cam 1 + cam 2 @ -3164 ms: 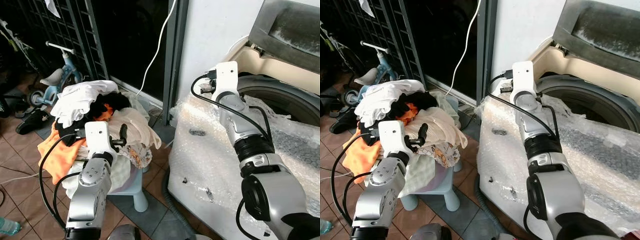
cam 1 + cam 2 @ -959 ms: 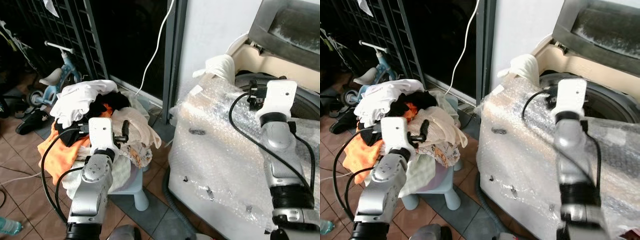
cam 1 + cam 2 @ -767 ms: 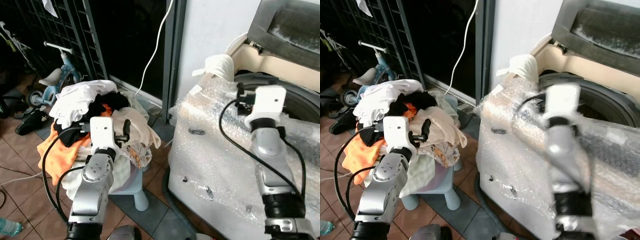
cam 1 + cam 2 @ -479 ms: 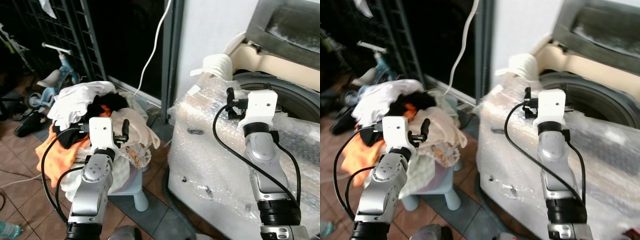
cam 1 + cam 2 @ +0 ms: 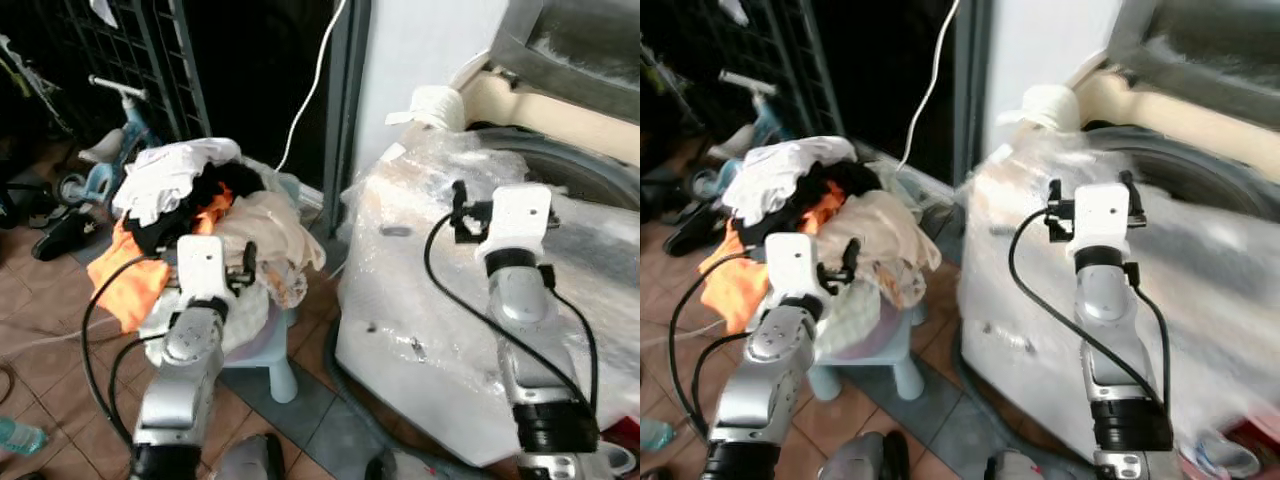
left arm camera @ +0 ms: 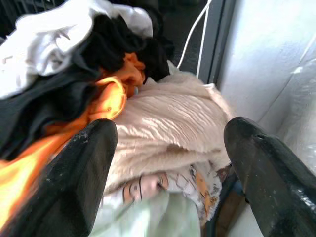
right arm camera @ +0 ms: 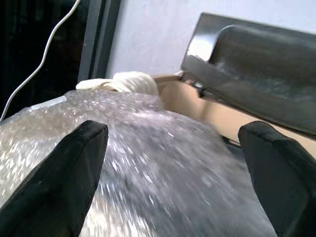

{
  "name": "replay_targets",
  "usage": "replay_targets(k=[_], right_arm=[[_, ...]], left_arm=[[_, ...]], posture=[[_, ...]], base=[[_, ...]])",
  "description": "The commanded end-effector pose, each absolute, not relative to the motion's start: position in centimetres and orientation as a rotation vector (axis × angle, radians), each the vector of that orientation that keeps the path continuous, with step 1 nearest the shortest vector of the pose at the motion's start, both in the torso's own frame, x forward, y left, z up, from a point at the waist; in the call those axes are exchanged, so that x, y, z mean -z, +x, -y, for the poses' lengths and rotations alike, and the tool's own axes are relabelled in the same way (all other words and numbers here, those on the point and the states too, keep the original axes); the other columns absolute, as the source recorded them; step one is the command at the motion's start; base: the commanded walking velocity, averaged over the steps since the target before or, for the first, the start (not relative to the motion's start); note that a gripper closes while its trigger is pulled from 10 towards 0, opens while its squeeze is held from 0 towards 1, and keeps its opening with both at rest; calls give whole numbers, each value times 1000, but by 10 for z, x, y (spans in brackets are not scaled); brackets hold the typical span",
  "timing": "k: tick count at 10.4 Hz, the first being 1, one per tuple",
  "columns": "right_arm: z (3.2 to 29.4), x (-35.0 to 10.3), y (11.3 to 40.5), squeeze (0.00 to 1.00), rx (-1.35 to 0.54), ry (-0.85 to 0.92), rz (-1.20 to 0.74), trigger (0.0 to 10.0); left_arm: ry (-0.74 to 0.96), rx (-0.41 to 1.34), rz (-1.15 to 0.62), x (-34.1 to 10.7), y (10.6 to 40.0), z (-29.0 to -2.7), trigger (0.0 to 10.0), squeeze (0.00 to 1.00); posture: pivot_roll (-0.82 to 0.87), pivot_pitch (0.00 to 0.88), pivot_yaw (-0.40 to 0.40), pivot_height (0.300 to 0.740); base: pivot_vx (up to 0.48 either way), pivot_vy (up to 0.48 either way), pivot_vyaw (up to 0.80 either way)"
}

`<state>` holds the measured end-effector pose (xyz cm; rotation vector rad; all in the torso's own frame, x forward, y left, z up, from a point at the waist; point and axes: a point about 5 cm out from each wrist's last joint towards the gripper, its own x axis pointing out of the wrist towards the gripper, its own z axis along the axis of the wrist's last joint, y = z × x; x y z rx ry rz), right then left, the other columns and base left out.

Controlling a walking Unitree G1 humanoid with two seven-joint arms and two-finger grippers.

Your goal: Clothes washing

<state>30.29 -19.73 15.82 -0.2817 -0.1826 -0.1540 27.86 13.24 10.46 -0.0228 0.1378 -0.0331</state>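
Observation:
A heap of clothes [image 5: 175, 185] in white, black and orange lies on a small stool [image 5: 268, 352] at my left. My left gripper [image 6: 170, 131] is open just above a cream garment [image 6: 163, 123] on the near side of that heap, with nothing between its fingers. At my right stands the washing machine [image 5: 420, 290], wrapped in bubble wrap, its lid [image 5: 570, 40] raised. A rolled white garment [image 5: 435, 105] rests on the machine's back left rim. My right gripper [image 7: 173, 131] hangs open and empty over the bubble-wrapped top, pointing toward that garment.
A child's bike [image 5: 100, 165] and shoes [image 5: 60, 230] sit beyond the heap by a dark metal grille [image 5: 150, 50]. A white cable [image 5: 310, 80] hangs down the dark doorway. A plastic bottle [image 5: 20, 435] lies on the tiled floor at my lower left.
My right arm has swung from the machine's back left corner to the right, over the wrapped top. The white garment stays on the rim. The head view has shifted and blurred; my left arm has moved a little.

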Motion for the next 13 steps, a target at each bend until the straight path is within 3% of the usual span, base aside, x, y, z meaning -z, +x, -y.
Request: replay_targets(k=[1,5,9,11,13], right_arm=[[194,-166,305,0,145,-282,207,10000],[193,-164,304,0,143,-275,192,10000],[193,-146,297,0,143,-230,112,10000],[192,-141,296,0,133,-228,92,10000],[192,-137,295,0,135,-223,65,10000]], left_arm=[[-26,25,-128,-106,279,-132,10000,0],[-57,29,-123,-107,279,-133,10000,0],[-64,36,-143,-104,279,-133,10000,0],[-62,34,-140,-105,279,-134,10000,0],[-44,41,-133,-110,282,-135,10000,0]], posture=[[-79,0,39,740],[-86,0,44,740],[-82,0,42,740],[-83,0,42,740],[-83,0,44,740]], base=[[0,0,0],[0,0,0],[0,331,-727],[0,0,0],[0,0,-697]])
